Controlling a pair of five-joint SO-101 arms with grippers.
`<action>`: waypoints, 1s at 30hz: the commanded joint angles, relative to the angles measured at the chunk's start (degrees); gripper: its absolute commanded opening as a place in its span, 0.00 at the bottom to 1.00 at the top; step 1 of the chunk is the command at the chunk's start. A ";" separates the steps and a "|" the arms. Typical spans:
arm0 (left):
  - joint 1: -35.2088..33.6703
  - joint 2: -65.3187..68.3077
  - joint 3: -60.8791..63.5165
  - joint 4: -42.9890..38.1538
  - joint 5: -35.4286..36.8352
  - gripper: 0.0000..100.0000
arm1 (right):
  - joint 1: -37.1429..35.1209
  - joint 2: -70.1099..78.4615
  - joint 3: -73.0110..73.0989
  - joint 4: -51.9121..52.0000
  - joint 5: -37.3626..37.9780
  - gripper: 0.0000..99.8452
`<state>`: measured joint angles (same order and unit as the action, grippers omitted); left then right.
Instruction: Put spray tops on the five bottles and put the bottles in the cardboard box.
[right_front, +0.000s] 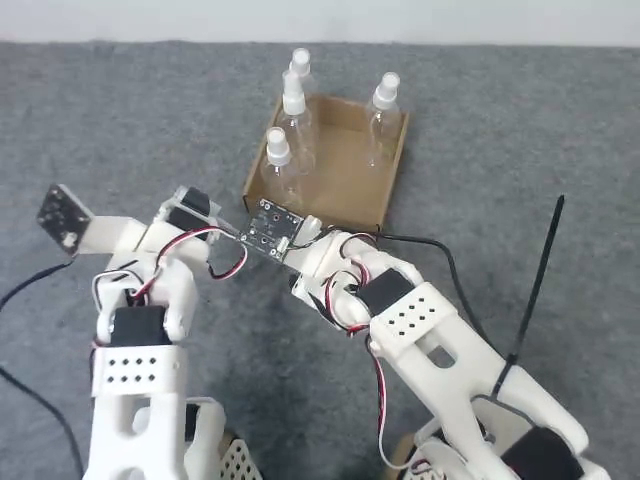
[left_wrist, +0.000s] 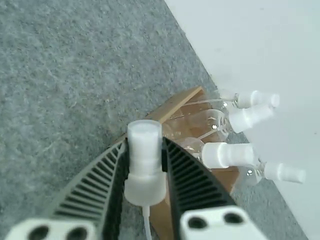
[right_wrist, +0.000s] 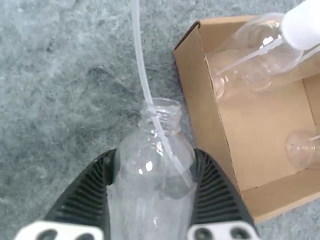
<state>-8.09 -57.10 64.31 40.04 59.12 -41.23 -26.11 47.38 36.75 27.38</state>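
My left gripper (left_wrist: 145, 145) is shut on a white spray top (left_wrist: 145, 162) whose thin tube hangs down. My right gripper (right_wrist: 155, 160) is shut on a clear, uncapped bottle (right_wrist: 150, 175). The tube (right_wrist: 140, 60) runs down into this bottle's open neck, and the top itself is still above it. Both sit just outside the near left corner of the cardboard box (right_front: 392, 185), where the left arm (right_front: 140, 300) and right arm (right_front: 420, 320) meet. Several capped bottles (right_front: 278, 160) stand inside the box (right_wrist: 210, 115), and they also appear beyond the held top (left_wrist: 225, 155).
Grey felt covers the table (right_front: 500, 120). A black cable (right_front: 450, 270) and a thin black strip (right_front: 540, 290) lie to the right of the right arm. A pale wall (left_wrist: 260, 45) rises just behind the box.
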 joint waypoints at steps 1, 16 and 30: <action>2.29 -2.20 0.84 -2.02 -0.53 0.01 | 0.48 -4.09 -0.97 -1.54 -0.62 0.01; 7.82 -2.20 5.41 -7.91 -3.16 0.01 | 0.48 -4.09 -0.97 -1.63 -0.62 0.01; 11.43 -2.11 7.08 -7.74 -5.80 0.01 | 0.48 -4.18 -0.97 -1.98 -0.62 0.01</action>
<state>3.08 -57.80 71.52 33.80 54.29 -41.23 -26.11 47.47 36.66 27.38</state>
